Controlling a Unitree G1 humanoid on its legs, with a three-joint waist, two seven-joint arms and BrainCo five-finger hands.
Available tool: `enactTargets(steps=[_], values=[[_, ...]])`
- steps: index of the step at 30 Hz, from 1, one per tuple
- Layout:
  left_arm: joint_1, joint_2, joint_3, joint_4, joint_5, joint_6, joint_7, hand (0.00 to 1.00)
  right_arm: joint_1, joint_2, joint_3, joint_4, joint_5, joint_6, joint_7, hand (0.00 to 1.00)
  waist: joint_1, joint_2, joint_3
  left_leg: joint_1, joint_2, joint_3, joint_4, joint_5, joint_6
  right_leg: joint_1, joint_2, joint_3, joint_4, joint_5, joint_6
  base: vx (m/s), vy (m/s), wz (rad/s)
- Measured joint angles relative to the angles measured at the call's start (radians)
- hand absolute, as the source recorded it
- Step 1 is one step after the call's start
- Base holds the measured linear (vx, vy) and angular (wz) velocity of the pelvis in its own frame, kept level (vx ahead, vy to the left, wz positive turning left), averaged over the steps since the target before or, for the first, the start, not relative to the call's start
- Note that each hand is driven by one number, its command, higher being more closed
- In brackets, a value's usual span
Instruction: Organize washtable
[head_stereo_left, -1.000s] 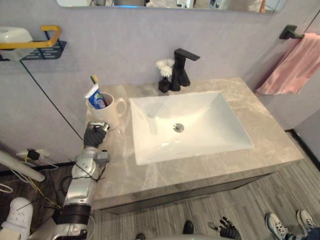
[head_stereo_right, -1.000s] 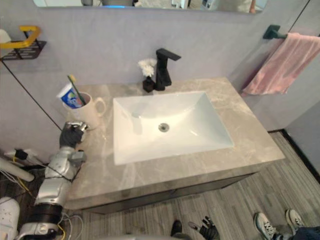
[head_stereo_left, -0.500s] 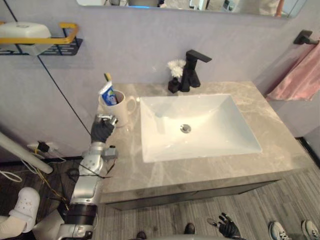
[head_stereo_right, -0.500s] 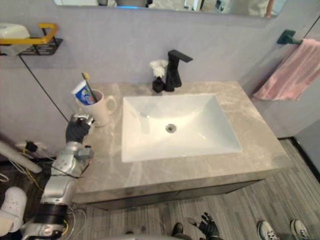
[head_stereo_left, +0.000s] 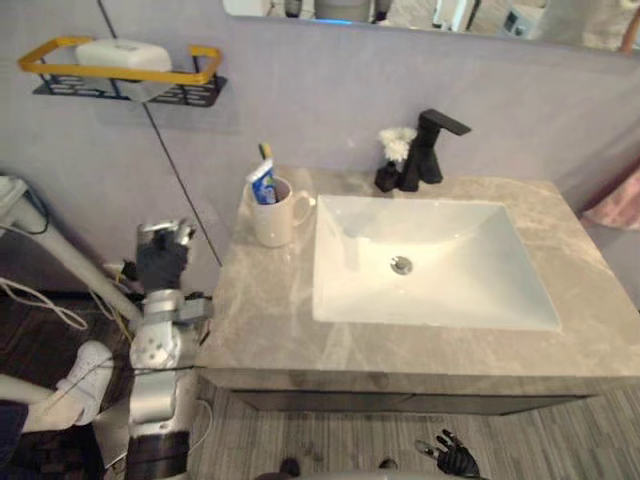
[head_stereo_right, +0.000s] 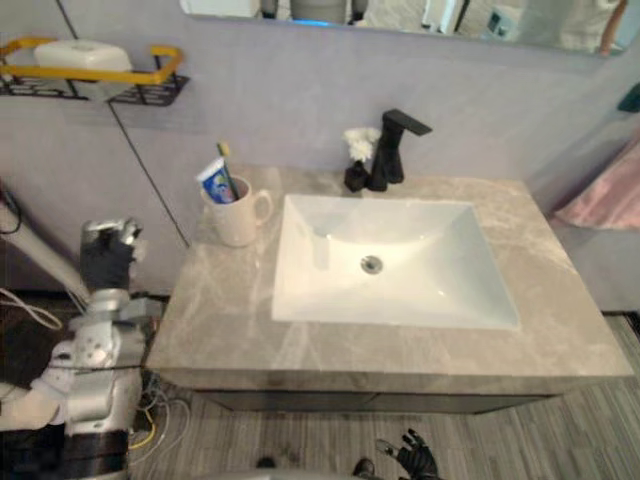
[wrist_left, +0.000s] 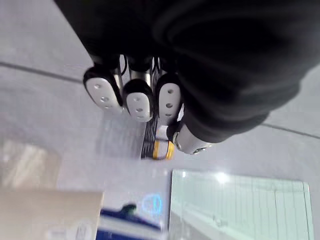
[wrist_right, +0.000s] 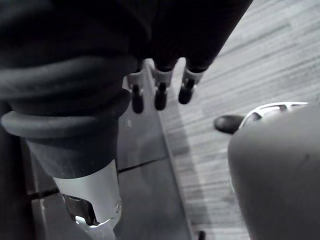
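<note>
Washtable (head_stereo_right: 230, 320) w/ mug (head_stereo_right: 235, 215); pink towel (head_stereo_right: 600, 195) cut off rt.

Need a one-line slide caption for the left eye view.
Left hand hovers left of the marble washtable; white mug with toothbrush and toothpaste stands beside the sink.

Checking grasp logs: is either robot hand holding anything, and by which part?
Nothing: the left robot hand, beside the counter, and the right robot hand are empty.

soft even light, glare in the white sink (head_stereo_left: 440, 225), faint shadow under the wall shelf (head_stereo_left: 196, 84).
</note>
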Motion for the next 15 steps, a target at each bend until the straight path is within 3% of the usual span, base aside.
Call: enactTargets(steps=[6, 10, 14, 15], values=[[0.107, -0.051, 0.123, 0.005, -0.028, -0.014, 0.021, 1.00, -0.011, 0.009, 0.000, 0.000, 0.002, 0.000, -0.002, 0.00, 0.025, 0.001, -0.001, 0.001, 0.000, -0.003, 0.007, -0.001, -0.001, 0.010, -0.001, -0.019, 0.000, -0.003, -0.001, 0.02, 0.003, 0.08], [0.168, -0.093, 0.199, 0.024, -0.043, -0.014, 0.022, 1.00, -0.009, 0.018, 0.000, -0.003, 0.005, 0.000, -0.004, 0.00, 0.026, 0.004, -0.014, 0.007, 0.002, -0.007, -0.006, -0.006, -0.005, 0.020, 0.000, -0.040, 0.000, -0.009, -0.006, -0.04, -0.014, 0.06], [0.199, -0.137, 0.219, 0.167, -0.040, -0.012, 0.022, 1.00, 0.001, 0.019, 0.011, -0.004, 0.010, 0.000, -0.008, 0.00, 0.032, 0.015, -0.039, 0.017, 0.007, -0.014, -0.005, -0.011, -0.002, 0.032, -0.001, -0.053, 0.020, -0.030, -0.004, 0.00, -0.010, 0.06], [0.199, -0.144, 0.219, 0.192, -0.039, -0.011, 0.022, 0.00, 0.000, 0.019, 0.014, -0.004, 0.011, 0.000, -0.009, 0.00, 0.032, 0.017, -0.039, 0.017, 0.009, -0.014, -0.005, -0.012, -0.003, 0.030, -0.001, -0.053, 0.026, -0.034, -0.005, 0.00, -0.012, 0.05]])
